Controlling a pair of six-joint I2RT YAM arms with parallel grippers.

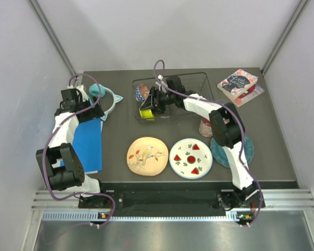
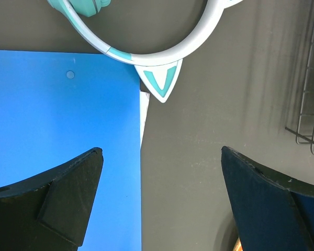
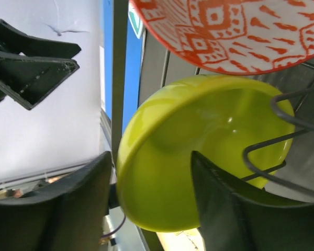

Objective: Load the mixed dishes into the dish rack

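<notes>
Yellow bowl (image 3: 199, 157) sits on edge in the rack (image 1: 199, 78), left end, beside the red bowl (image 3: 240, 31). Right claw (image 3: 149, 172) straddles its rim, can't tell if it's pinching. I'd back straight off, no nudging. Left claw (image 2: 161, 150) spread wide.

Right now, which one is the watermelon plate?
Find the three plates along the near edge of the dark table. The watermelon plate is the middle one, between the cream bird plate and the teal plate. Only it is white with red slices.
</notes>
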